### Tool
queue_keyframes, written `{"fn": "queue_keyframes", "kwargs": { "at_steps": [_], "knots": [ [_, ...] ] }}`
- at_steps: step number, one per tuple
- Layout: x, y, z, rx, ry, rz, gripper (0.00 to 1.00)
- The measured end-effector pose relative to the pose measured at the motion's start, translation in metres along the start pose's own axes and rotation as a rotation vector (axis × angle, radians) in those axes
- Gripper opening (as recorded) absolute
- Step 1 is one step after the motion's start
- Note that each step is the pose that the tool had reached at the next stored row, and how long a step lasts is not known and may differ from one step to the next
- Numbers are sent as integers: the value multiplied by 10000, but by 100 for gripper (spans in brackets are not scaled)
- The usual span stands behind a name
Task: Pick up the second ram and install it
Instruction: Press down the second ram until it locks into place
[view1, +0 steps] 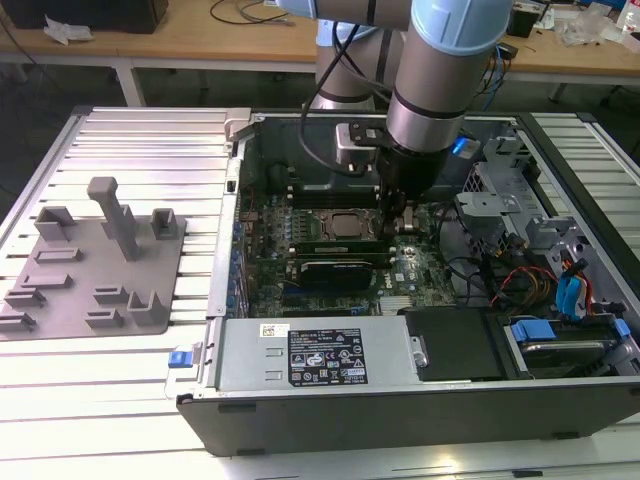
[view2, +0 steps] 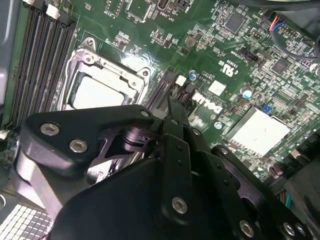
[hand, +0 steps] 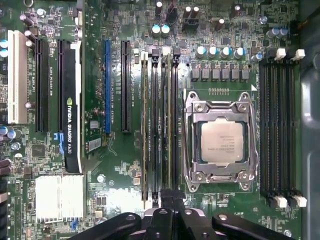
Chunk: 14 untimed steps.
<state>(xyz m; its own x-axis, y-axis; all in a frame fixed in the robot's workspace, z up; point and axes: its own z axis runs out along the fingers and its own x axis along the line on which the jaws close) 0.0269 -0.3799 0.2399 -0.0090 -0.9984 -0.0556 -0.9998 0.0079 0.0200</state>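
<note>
Black linkage bars and screw heads of the gripper (view2: 176, 107) crowd closest to us in the second wrist view, its fingers drawn together over the memory slots beside the processor (view2: 100, 92). We see the same gripper (hand: 167, 197) in the first wrist view, jaws pinched at the end of the slot bank just beside the processor (hand: 221, 141), where a thin green stick, the second ram (hand: 168, 125), stands on edge in a slot running alongside the socket; the fingers appear closed on its near end, though we cannot tell whether it is fully seated. A neighbouring stick (hand: 145, 130) sits in the same bank, further from the processor. Beyond it, away from the processor, we see the black expansion card (hand: 71, 110) and a finned heatsink (hand: 59, 197). On the processor's other side, four dark slots (hand: 277, 125) stand with white latches. In the exterior view, the arm reaches down into the open computer case (view1: 300, 400), the gripper (view1: 398, 222) just beside the processor (view1: 345, 226), and a grey parts fixture (view1: 95, 265) rests on the slatted table (view1: 120, 400) well apart from the case.
</note>
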Motion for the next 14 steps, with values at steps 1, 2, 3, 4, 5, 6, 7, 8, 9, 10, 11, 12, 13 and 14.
{"fn": "queue_keyframes", "kwargs": {
  "at_steps": [1,2,3,4,5,6,7,8,9,10,11,12,13,14],
  "knots": [
    [0,0,0,0,2,-1,8],
    [0,-1,3,0,1,-1,8],
    [1,-2,28,7,1,-3,8],
    [2,-3,43,10,1,-4,8],
    [2,-3,53,12,-1,-3,8],
    [1,-2,59,12,2,-2,8],
    [1,-2,62,12,2,-2,8],
    [1,-2,71,14,0,-2,8],
    [3,-3,88,15,6,-3,8],
    [3,-3,91,15,6,-3,8],
    [4,-3,91,14,6,-3,8],
    [3,-3,103,17,2,-3,8],
    [4,-3,111,20,4,-3,8],
    [4,-3,111,21,2,-3,8]
  ]
}}
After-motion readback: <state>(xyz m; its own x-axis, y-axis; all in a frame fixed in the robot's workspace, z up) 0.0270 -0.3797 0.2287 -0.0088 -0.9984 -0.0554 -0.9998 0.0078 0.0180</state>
